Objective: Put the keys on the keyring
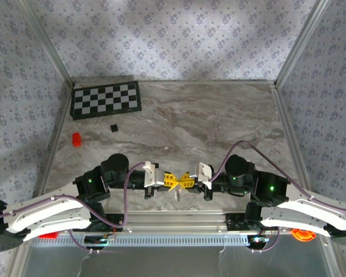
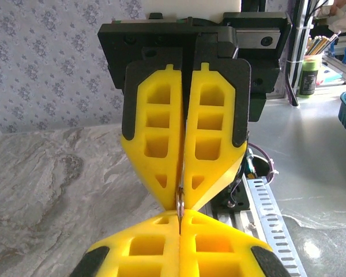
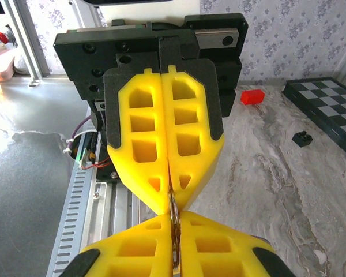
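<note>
My two grippers meet tip to tip above the table's front edge. The left gripper (image 1: 172, 181) (image 2: 180, 218) is shut, with the thin edge of the silvery keyring (image 2: 180, 202) pinched between its yellow fingertips. Facing it, the right gripper (image 1: 185, 180) (image 3: 174, 224) is closing on the keyring (image 3: 173, 210), which runs edge-on from one pair of tips into the other. A small silvery piece (image 1: 177, 195) hangs just below the tips; I cannot tell whether it is a key or the chain. The keys are otherwise hidden.
A checkerboard (image 1: 106, 99) lies at the back left. A small black cube (image 1: 113, 127) and a red block (image 1: 76, 139) sit on the marble near it. An orange piece (image 1: 303, 234) lies by the right arm's base. A slotted metal rail (image 1: 179, 222) runs under the grippers.
</note>
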Motion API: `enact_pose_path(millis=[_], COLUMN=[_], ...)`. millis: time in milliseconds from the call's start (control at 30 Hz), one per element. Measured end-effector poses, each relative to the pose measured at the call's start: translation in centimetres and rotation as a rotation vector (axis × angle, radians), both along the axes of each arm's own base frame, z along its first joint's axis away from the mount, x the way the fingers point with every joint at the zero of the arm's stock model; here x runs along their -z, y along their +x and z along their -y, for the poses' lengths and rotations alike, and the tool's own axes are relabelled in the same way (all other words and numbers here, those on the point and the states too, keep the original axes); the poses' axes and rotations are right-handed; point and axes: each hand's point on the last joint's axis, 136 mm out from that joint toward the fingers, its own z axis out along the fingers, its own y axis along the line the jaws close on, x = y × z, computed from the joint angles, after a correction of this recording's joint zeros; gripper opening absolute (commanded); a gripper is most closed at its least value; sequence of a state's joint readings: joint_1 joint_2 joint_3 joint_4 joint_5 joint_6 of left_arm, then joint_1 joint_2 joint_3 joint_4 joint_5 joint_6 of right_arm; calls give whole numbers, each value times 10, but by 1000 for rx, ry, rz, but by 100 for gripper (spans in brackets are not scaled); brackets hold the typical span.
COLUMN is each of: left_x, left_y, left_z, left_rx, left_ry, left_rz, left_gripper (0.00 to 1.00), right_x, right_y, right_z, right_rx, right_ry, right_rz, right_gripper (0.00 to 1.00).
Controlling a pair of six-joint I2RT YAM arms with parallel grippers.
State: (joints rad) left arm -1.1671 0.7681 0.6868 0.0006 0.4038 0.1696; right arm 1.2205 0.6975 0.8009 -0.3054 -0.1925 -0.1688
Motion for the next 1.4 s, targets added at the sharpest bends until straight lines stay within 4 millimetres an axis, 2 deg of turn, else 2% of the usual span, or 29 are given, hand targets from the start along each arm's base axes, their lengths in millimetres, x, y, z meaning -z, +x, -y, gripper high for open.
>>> enact_pose_path(millis=[100, 333, 433, 567, 733, 933, 1133, 1400], left_x=[0, -2, 2, 10, 17, 19, 19, 22], left_y=[0, 4, 12, 29, 43, 40, 38, 30], left_z=[-2, -3, -4, -8, -12, -10, -7, 2], left_rx=[-4, -30, -84, -185, -263, -240, -222, -165], left_ry=[-16, -38, -18, 40, 114, 127, 120, 112], left_rz=[2, 10, 20, 24, 39, 33, 29, -1], left_gripper=[0, 0, 19, 25, 25, 26, 26, 29], right_x=[0, -2, 1, 10, 16, 20, 33, 34], right_y=[-1, -1, 4, 12, 23, 26, 25, 25], right_z=[0, -2, -2, -3, -5, 1, 2, 3], right_rx=[-9, -14, 7, 41, 88, 111, 105, 107], right_ry=[4, 12, -12, -88, -163, -222, -274, -281], right_rz=[-2, -5, -3, -9, 13, 19, 3, 1], right_gripper=[1, 0, 0, 0, 0, 0, 0, 0])
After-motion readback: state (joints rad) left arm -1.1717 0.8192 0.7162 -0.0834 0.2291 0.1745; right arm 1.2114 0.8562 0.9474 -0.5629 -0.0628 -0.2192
